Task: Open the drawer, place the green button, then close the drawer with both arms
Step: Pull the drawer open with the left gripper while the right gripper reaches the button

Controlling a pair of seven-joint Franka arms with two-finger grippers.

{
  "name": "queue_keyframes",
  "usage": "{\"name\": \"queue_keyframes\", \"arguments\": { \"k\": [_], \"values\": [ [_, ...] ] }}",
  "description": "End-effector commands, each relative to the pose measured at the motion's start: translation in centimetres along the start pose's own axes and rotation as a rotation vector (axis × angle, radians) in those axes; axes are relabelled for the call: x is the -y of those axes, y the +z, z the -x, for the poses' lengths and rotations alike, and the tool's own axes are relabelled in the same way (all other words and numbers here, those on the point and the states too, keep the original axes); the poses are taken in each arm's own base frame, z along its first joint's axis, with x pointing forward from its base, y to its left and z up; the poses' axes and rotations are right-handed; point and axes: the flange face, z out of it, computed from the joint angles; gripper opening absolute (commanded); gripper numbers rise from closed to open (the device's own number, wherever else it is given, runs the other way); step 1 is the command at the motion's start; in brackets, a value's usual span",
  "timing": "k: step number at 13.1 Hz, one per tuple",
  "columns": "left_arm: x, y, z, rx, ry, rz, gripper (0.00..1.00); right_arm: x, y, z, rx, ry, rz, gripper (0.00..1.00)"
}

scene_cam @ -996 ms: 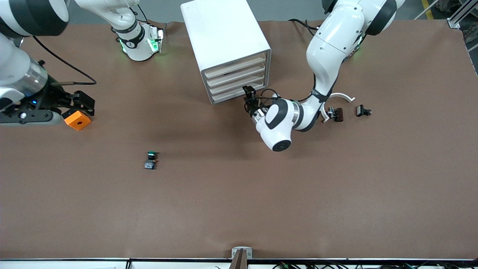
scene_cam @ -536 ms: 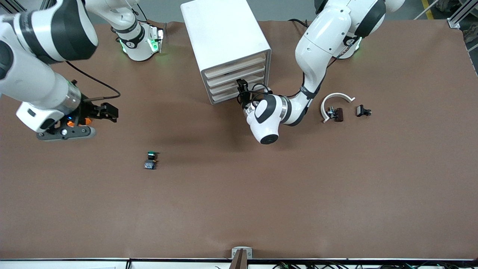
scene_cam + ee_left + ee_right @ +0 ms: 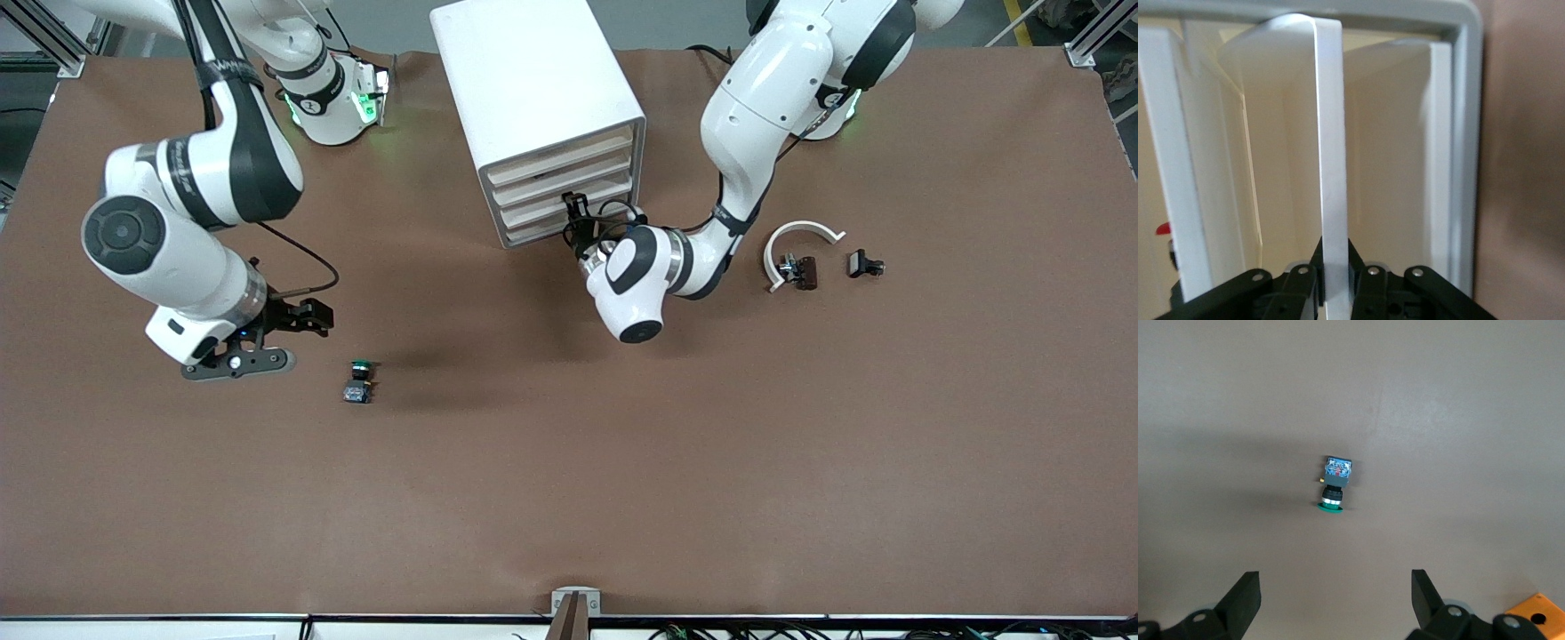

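Two arms work the brown tabletop [image 3: 800, 462]: at the white drawer cabinet [image 3: 533, 107], the left pincer [image 3: 576, 218] is clamped on a drawer's thin front lip [image 3: 1331, 167]. Right pincer [image 3: 307, 317], jaws apart, hovers over bare tabletop just beside the button [image 3: 357, 380], which lies on its side nearer the camera than the cabinet. Green cap, black body, blue base: likely light, rigid, prone to roll; grip the squarish body.

White arc [image 3: 805, 233], black clip [image 3: 864, 264], orange block [image 3: 1537, 614].
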Motion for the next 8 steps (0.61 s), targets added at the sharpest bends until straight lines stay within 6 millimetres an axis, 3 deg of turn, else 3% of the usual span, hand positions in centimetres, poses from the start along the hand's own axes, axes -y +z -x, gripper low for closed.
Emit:
{"name": "queue_keyframes", "arguments": {
  "k": [1,3,5,7,8],
  "values": [
    [-0.9,-7.8,-1.4,0.128,0.006,0.035,0.0,-0.5,4.1,-1.5,0.002,0.028,-0.019,1.0],
    [-1.2,-12.4,-2.4,0.206,0.015,0.068,0.0,-1.2,7.5,-2.3,0.024,0.039,-0.021,1.0],
    [-1.6,-15.5,-3.0,0.276,0.025,0.11,0.0,-0.8,9.9,-2.8,0.03,0.037,-0.022,1.0],
    [-1.9,-17.4,-3.2,0.334,0.026,0.155,0.0,-0.4,12.5,-3.4,0.032,0.046,-0.043,1.0],
    [-2.3,-17.6,-3.3,0.354,0.023,0.158,0.07,-0.2,13.8,-3.6,0.035,0.052,-0.053,1.0]
  ]
}}
